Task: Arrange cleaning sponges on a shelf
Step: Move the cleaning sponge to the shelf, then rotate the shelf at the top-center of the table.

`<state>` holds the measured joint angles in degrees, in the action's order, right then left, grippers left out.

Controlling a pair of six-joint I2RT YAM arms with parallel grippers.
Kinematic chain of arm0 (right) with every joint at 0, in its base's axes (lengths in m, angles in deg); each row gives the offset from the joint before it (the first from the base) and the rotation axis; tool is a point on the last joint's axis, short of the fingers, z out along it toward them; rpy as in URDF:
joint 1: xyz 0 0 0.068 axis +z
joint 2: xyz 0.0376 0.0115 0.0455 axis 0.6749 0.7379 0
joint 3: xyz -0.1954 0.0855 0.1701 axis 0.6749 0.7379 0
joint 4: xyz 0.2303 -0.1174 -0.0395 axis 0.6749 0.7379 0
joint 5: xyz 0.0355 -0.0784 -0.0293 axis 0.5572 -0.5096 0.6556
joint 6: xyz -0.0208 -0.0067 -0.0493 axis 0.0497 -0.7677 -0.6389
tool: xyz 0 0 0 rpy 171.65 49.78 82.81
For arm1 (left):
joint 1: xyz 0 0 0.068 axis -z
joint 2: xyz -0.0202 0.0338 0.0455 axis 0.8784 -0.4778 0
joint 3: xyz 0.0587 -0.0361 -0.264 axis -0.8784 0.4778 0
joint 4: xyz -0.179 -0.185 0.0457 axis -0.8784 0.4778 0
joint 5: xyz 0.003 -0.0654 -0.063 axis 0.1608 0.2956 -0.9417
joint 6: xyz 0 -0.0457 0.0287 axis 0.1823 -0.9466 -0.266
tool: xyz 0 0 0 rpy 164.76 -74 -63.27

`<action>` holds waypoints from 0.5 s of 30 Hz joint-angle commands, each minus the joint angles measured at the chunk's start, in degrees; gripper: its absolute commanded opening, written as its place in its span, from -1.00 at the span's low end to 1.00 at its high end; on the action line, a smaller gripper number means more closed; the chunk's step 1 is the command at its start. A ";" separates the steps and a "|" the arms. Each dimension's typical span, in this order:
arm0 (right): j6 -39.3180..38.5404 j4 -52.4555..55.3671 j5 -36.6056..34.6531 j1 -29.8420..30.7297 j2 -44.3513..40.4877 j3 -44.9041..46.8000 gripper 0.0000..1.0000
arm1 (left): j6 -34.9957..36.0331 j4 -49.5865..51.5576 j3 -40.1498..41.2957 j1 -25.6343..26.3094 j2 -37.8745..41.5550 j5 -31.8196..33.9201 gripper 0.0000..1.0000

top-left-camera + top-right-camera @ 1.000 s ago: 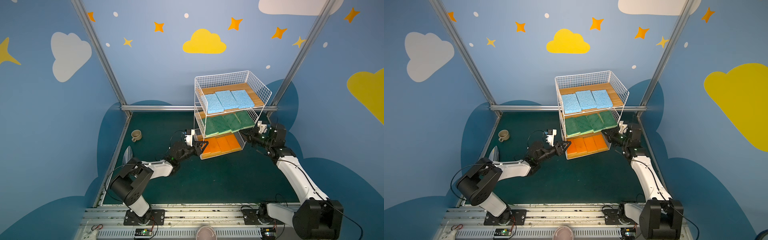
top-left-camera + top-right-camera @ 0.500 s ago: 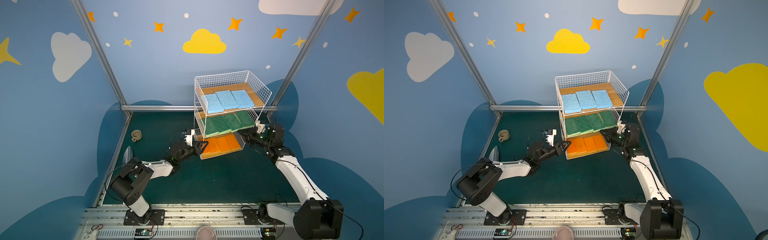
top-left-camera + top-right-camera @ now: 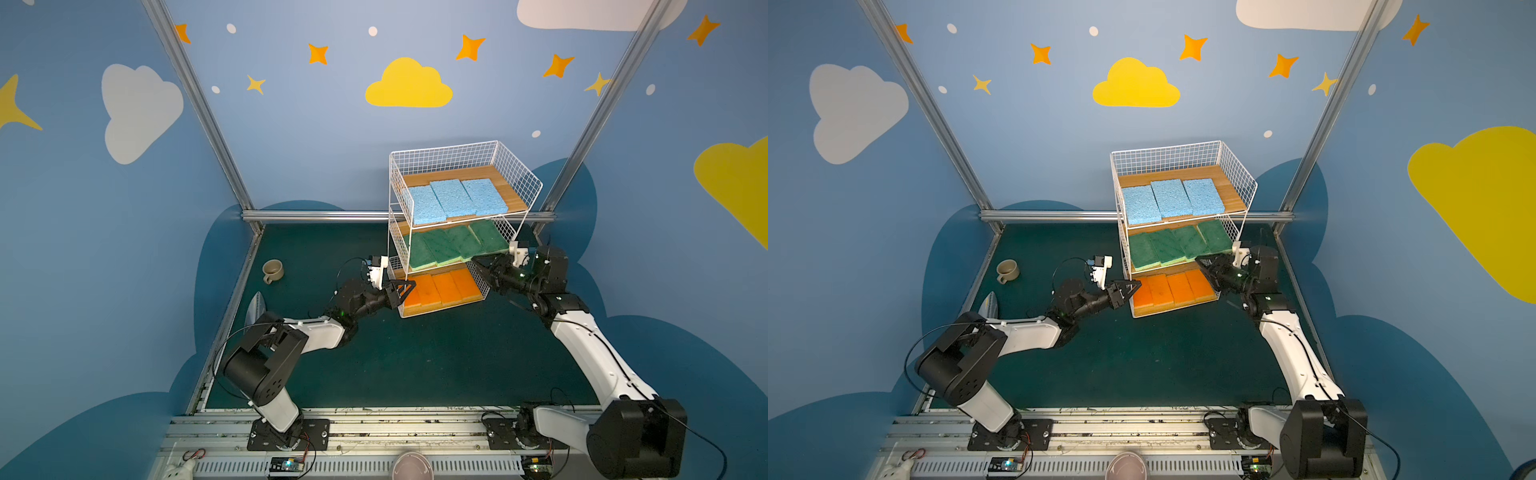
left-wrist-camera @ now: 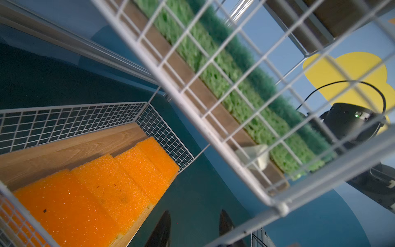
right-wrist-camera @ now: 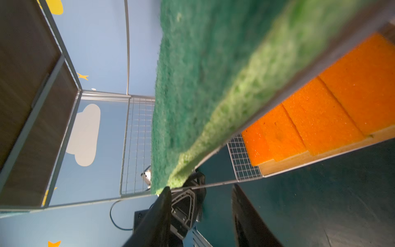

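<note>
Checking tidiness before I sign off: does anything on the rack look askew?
Yes. The four green sponges on the middle board of the shelf lie slanted and overlapping, and the corner of the one by the right gripper seems to stick out past the board's edge.

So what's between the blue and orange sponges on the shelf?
The shelf's middle board with a row of four green sponges, under the blue sponges and over the orange sponges. Both top views show it.
</note>
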<state>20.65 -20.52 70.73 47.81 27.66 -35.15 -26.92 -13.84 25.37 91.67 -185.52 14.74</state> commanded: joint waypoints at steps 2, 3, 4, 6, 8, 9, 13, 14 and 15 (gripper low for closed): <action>-6.15 7.62 4.88 -0.55 -2.06 -2.05 -0.03 | -2.91 2.56 -5.27 -3.52 -2.39 1.73 -0.30; -7.22 8.84 5.48 -0.65 -2.27 -1.85 -0.02 | -2.68 3.00 -6.19 -4.28 -2.86 1.65 -0.30; -8.19 9.52 5.91 -0.77 -2.46 -1.47 -0.01 | -2.53 3.41 -6.99 -4.83 -3.28 1.50 -0.30; -9.87 10.67 7.20 -1.03 -2.80 -0.41 0.01 | -1.98 4.50 -8.98 -6.22 -4.47 1.08 -0.29; -11.53 11.50 7.92 -1.50 -3.10 0.56 0.03 | -1.46 5.77 -10.33 -7.40 -5.34 0.58 -0.26; -12.58 11.84 8.06 -1.89 -3.35 0.93 0.04 | -1.36 6.24 -10.63 -7.93 -5.55 0.36 -0.21; -17.24 14.47 5.38 -3.52 -4.52 1.33 0.06 | 0.43 9.08 -9.98 -9.19 -4.08 0.81 0.06; -18.26 14.94 4.04 -4.01 -4.91 1.46 0.06 | 1.52 10.85 -9.78 -9.20 -3.11 1.17 0.15; -19.32 15.31 2.20 -4.56 -5.37 1.66 0.06 | 2.60 12.71 -9.47 -9.15 -1.96 1.46 0.25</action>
<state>6.71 -8.20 75.95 44.38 24.16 -34.36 -26.55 -5.45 16.43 83.32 -190.39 14.50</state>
